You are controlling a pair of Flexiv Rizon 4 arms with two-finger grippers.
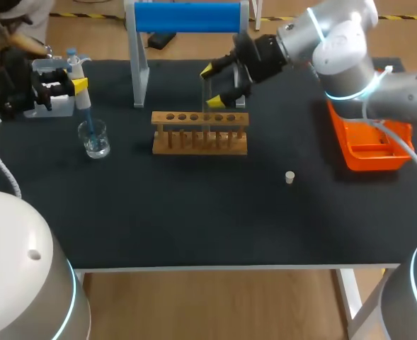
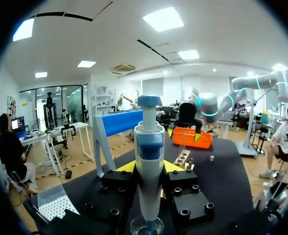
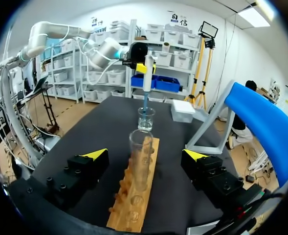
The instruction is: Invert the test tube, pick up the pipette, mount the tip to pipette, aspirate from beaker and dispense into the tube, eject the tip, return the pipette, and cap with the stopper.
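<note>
Two-fingered left gripper (image 1: pixel 78 78) clamps pipette (image 2: pixel 149 147) in beaker (image 1: pixel 95 139); right gripper (image 1: pixel 215 86) straddles tube (image 3: pixel 141 156).

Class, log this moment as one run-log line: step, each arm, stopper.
step: aspirate | left fingers: shut on pipette, tip in beaker | right fingers: open around test tube in rack | stopper: on table

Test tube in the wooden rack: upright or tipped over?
Upright. The test tube stands straight in the wooden rack, open mouth up, unstoppered.
</note>
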